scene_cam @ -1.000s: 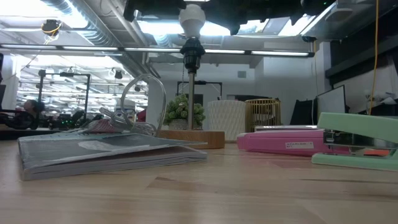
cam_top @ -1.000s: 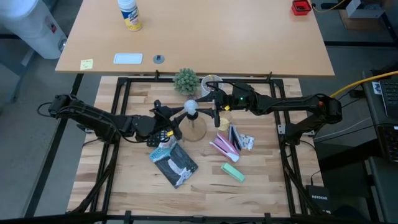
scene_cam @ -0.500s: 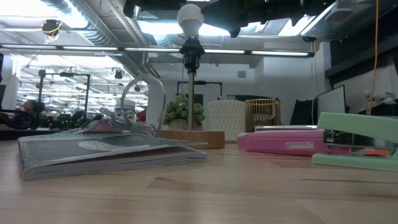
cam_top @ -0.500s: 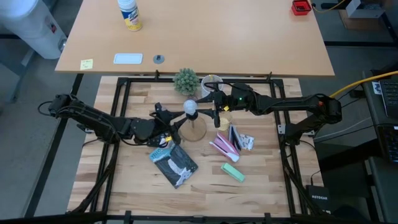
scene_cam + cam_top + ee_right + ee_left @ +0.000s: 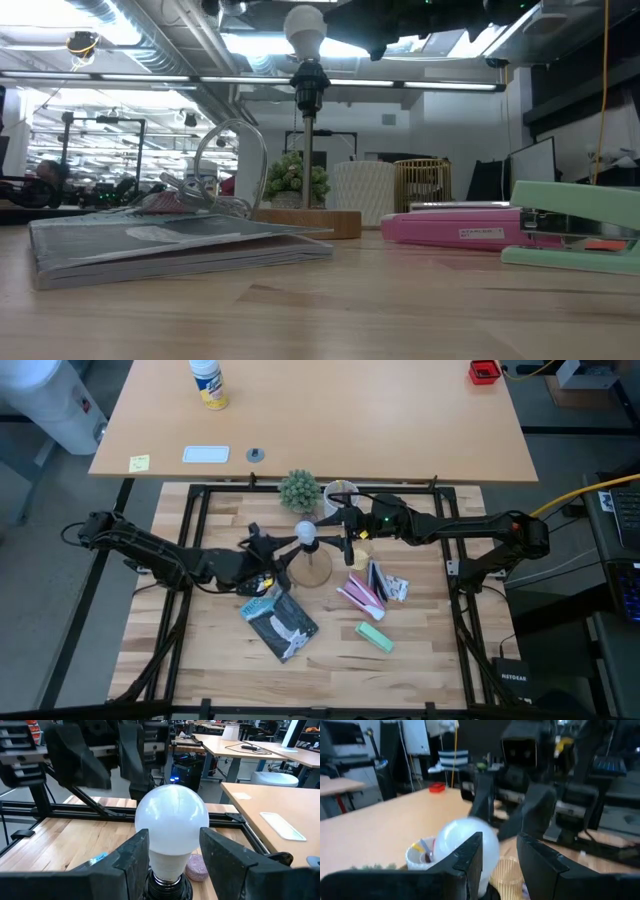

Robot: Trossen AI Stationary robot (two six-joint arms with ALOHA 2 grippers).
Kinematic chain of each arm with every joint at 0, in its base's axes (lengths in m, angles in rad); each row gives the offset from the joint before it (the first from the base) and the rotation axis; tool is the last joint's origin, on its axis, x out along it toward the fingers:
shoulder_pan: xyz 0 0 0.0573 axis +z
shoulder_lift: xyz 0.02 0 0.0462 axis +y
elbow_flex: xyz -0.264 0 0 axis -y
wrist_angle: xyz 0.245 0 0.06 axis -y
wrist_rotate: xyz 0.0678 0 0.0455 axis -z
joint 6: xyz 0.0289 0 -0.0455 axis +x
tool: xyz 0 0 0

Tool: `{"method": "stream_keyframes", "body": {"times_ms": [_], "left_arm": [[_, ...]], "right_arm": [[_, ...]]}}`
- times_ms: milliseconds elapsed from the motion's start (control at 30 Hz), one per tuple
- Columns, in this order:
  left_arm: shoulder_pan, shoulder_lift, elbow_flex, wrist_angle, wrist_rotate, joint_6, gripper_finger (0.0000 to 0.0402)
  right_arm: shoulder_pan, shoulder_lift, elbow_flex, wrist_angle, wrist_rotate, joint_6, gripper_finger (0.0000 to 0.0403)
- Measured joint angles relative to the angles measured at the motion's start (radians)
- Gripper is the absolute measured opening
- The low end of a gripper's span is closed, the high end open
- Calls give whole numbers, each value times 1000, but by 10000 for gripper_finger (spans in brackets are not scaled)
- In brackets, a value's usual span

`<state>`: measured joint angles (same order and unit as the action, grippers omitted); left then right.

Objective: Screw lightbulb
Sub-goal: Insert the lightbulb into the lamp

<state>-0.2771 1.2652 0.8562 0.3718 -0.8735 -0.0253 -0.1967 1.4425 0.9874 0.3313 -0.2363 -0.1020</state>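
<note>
The whitish lightbulb (image 5: 308, 532) sits upright in the black socket (image 5: 308, 85) on top of the wooden stand (image 5: 306, 222), also seen in the right wrist view (image 5: 172, 827). My right gripper (image 5: 330, 528) comes from the table's right, part open at the lightbulb. My left gripper (image 5: 278, 550) is just left of the stand, open. Its fingers (image 5: 470, 862) stand beside the lightbulb (image 5: 462, 840) without touching it. My right gripper's two fingers stand beside the lightbulb, not yet gripping it. The fingers come level from the table's right. The lightbulb stands upright with its base in the socket (image 5: 167, 887).
Near the stand lie a packaged item (image 5: 280, 622), a pink stapler (image 5: 360, 597), a green stapler (image 5: 375, 636) and a small packet (image 5: 395, 588). A small plant (image 5: 298, 488), a white cup (image 5: 340, 492) and a clear yellowish cup (image 5: 507, 872) stand behind it.
My left gripper has shifted a little toward the stand from the table's left. My right gripper has stayed at the lightbulb, which remains upright in the socket.
</note>
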Motion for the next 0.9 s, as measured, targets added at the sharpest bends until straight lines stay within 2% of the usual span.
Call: {"method": "stream_keyframes", "body": {"times_ms": [133, 333, 667, 900], "left_arm": [[8, 0, 0, 63, -13, 87, 114], [50, 0, 0, 80, -14, 106, 114], [97, 0, 0, 73, -14, 99, 114], [97, -1, 0, -14, -14, 3, 114]], "right_arm": [[0, 0, 0, 0, 0, 0, 182], [0, 0, 0, 1, 0, 0, 182], [0, 0, 0, 1, 0, 0, 182], [0, 0, 0, 4, 0, 0, 182]]}}
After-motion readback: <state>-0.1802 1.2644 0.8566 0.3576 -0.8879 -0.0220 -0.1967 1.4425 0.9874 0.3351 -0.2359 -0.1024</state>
